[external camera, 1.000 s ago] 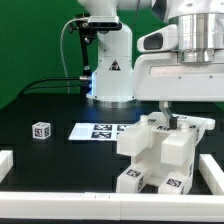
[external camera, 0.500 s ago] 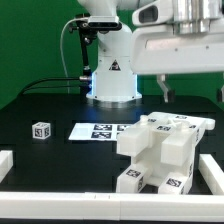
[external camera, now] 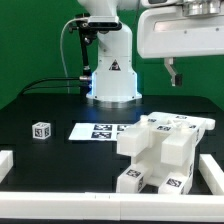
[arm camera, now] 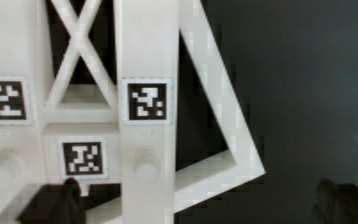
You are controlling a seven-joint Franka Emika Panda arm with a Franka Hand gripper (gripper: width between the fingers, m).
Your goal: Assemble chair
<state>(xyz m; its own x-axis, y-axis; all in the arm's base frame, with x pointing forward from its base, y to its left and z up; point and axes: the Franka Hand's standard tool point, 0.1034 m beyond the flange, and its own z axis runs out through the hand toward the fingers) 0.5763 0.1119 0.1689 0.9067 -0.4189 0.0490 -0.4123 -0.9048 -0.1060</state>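
Observation:
The chair (external camera: 158,150) is a matte white blocky assembly with several small black-and-white tags. It lies on the black table at the exterior view's right. A small loose white cube-like piece (external camera: 40,130) with a tag sits apart at the left. My gripper (external camera: 172,74) hangs high above the chair, clear of it. In the wrist view the chair (arm camera: 149,110) shows its bars and tags below my gripper (arm camera: 197,205). The dark fingertips (arm camera: 51,205) stand far apart with nothing held between them.
The marker board (external camera: 98,130) lies flat between the cube and the chair. The robot base (external camera: 108,70) stands at the back, with a black cable to its left. White rails (external camera: 60,205) border the table's front, left and right edges.
My gripper has risen from just above the chair's top to well above it, drifting slightly right. The chair and the cube have not moved.

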